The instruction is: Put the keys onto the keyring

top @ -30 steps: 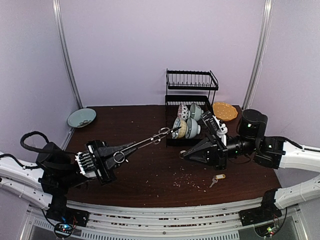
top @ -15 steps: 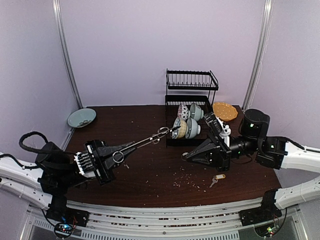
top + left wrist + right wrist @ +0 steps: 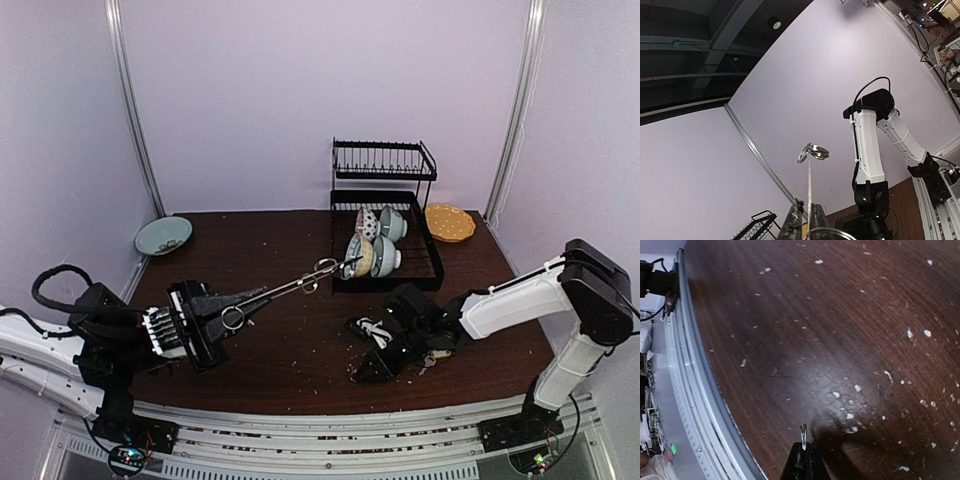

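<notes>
My left gripper point(image 3: 257, 297) is shut on the keyring point(image 3: 300, 280), a thin grey hoop seen edge-on that slants up toward the dish rack, with small rings point(image 3: 325, 268) at its far end. In the left wrist view the keyring point(image 3: 809, 190) rises like a rod from between the fingers of the left gripper point(image 3: 807, 224). My right gripper point(image 3: 359, 376) is low over the table's front and is shut on a tiny metal ring point(image 3: 803, 434) that sticks out of the tip of the right gripper point(image 3: 804, 449). The keys are hidden under the right arm.
A black dish rack point(image 3: 385, 200) with several bowls stands at the back. A teal plate point(image 3: 163, 236) lies at the back left and a yellow plate point(image 3: 450, 222) at the back right. White crumbs dot the brown table point(image 3: 840, 315). The table's grey front rail point(image 3: 685, 390) runs close to the right gripper.
The right arm swung down and forward from mid-table to the table's front, and now covers the spot where the yellow-tagged key lay. The left arm with the keyring barely moved.
</notes>
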Robot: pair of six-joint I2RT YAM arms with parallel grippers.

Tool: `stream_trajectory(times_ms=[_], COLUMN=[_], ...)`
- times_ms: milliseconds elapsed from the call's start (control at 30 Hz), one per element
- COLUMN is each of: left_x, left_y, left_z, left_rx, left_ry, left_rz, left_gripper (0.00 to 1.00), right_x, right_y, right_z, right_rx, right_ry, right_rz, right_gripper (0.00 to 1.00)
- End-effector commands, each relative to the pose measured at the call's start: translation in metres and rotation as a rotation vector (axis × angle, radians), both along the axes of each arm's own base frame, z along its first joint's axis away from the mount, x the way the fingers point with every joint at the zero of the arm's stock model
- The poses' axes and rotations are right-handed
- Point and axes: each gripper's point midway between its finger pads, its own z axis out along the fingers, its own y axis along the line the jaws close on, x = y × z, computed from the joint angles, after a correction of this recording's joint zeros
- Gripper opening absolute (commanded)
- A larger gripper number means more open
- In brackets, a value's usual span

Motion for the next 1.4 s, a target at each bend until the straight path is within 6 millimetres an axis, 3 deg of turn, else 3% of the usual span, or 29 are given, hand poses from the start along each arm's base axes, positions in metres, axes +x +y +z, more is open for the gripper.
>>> stream_trajectory(times_ms=[0, 100, 200, 333, 433, 600, 767, 933, 1100, 1267, 1367], left_x=[-0.008, -0.009, -0.009, -0.014, -0.018, -0.026, -0.043, -0.051, -0.059, -0.060, -0.059], left_y=[0.009, 0.008, 0.007, 0.008, 0.007, 0.007, 0.009, 0.006, 0.002, -0.002, -0.003], left_z=[0.012, 0.010, 0.008, 0.008, 0.007, 0.005, 0.004, 0.005, 0.008, 0.011, 0.012], left_rx=[-0.045, -0.033, -0.026, -0.028, -0.019, -0.011, 0.004, 0.005, 0.001, -0.011, -0.012], left_ry=[-0.063, -0.074, -0.077, -0.088, -0.094, -0.107, -0.138, -0.134, -0.149, -0.157, -0.152], left_rz=[-0.018, -0.014, -0.018, -0.041, -0.065, -0.112, -0.201, -0.261, -0.309, -0.318, -0.313], left_gripper=[0.00, 0.00, 0.00, 0.00, 0.00, 0.00, 0.00, 0.00, 0.00, 0.00, 0.00], right_x=[0.013, 0.015, 0.021, 0.033, 0.036, 0.025, -0.022, -0.058, -0.086, -0.107, -0.109], right_y=[0.004, 0.000, -0.004, -0.004, 0.000, -0.007, -0.022, -0.034, -0.029, -0.020, -0.021], right_z=[-0.008, -0.015, -0.005, 0.032, 0.083, 0.186, 0.272, 0.331, 0.355, 0.352, 0.349], right_rx=[-0.084, -0.131, -0.139, -0.100, 0.020, 0.310, 0.633, 0.866, 0.996, 1.002, 0.975], right_ry=[0.005, 0.007, -0.039, -0.152, -0.270, -0.516, -0.700, -0.789, -0.754, -0.753, -0.758], right_rz=[-0.040, -0.049, -0.064, -0.072, -0.048, -0.021, 0.134, 0.243, 0.388, 0.516, 0.531], right_gripper=[0.03, 0.34, 0.56, 0.62, 0.63, 0.64, 0.72, 0.73, 0.70, 0.69, 0.69])
